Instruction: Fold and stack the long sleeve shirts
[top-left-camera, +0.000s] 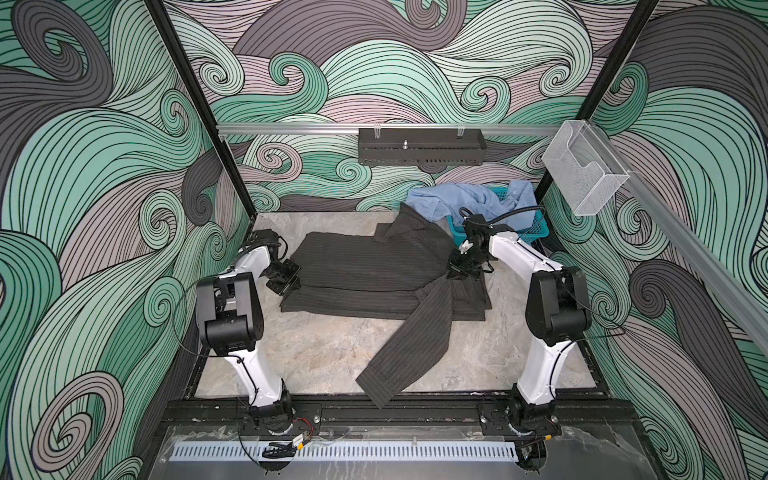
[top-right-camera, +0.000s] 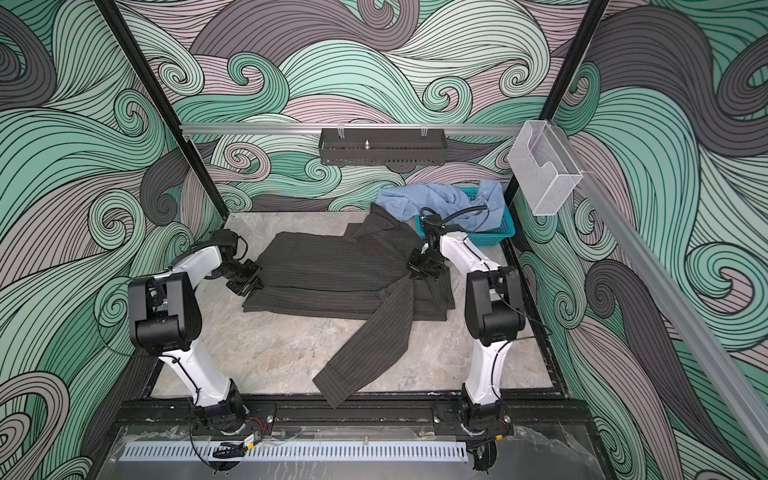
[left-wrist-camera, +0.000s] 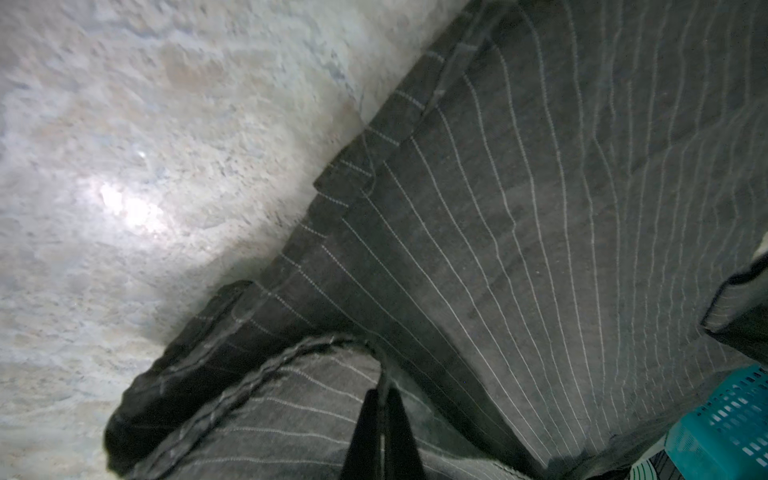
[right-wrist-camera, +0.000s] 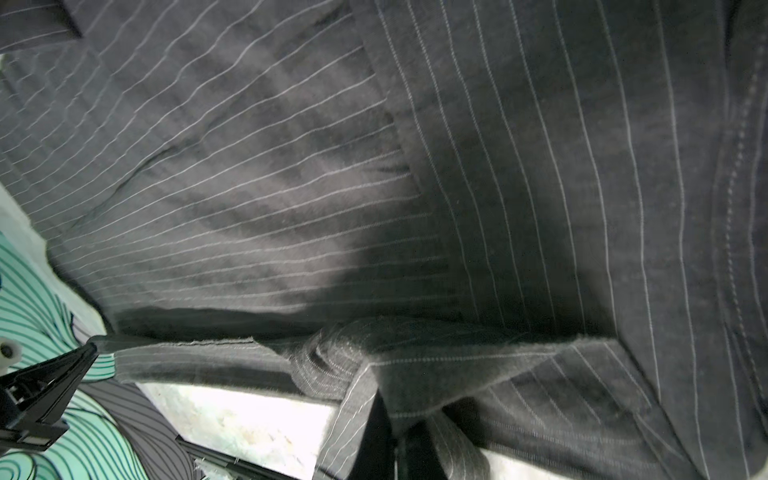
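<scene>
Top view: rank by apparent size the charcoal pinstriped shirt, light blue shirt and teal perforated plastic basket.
1. charcoal pinstriped shirt
2. light blue shirt
3. teal perforated plastic basket, partly covered, so unsure.

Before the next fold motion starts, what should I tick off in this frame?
1. The left gripper pinches the pinstriped shirt at one side edge: ok.
2. The right gripper pinches the same edge near the sleeve: ok.
3. The sleeve is tucked in: not ok, it trails loose to the front edge of the table.
4. The light blue shirt is folded: not ok, it is crumpled over the basket.
5. The two shirts are apart at the collar: cannot tell.
</scene>
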